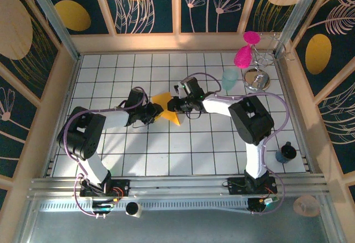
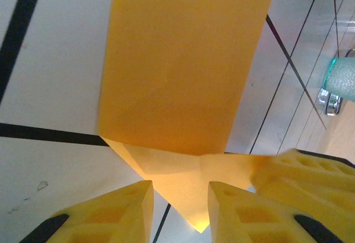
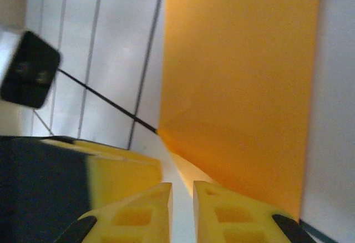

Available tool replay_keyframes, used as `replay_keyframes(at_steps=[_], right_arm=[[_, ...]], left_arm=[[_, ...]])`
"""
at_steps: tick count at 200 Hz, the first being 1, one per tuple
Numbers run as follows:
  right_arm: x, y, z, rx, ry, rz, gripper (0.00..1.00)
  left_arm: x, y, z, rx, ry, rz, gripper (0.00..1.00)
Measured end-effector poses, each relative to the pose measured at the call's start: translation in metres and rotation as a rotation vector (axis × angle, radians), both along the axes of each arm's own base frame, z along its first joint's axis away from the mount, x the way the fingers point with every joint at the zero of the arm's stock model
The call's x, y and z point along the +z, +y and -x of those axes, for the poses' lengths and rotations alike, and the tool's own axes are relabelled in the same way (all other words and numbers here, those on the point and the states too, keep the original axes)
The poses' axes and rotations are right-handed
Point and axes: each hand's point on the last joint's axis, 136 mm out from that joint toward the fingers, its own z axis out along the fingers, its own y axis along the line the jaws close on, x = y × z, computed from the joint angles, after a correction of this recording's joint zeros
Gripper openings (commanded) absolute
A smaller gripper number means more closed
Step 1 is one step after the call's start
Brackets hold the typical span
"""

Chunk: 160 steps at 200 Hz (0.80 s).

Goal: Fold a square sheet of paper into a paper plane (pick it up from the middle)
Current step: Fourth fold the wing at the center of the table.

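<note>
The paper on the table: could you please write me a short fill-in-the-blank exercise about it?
The paper lies on a table of white ____.
In the top view, the teal cup stands to the paper's ____.
In the left wrist view, the paper's tip shows between the left gripper's ____ fingers.
Missing words: tiles; right; yellow.
</note>
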Motion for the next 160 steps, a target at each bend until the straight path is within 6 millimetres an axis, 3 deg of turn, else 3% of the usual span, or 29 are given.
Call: replay_keyframes(at_steps=[37, 138, 160], right_arm=[[-0.03, -0.01, 0.001, -0.027, 0.076, 0.047, 0.16], [-0.03, -0.012, -0.002, -0.04, 0.079, 0.048, 0.15], [-0.03, -0.012, -0.002, -0.04, 0.079, 0.049, 0.15]], left_arm=[[-0.003, 0.002, 0.001, 0.014, 0.006, -0.005, 0.39], [-0.011, 0.002, -0.004, 0.055, 0.034, 0.009, 0.37], [-0.011, 0.0, -0.006, 0.07, 0.04, 0.025, 0.3]])
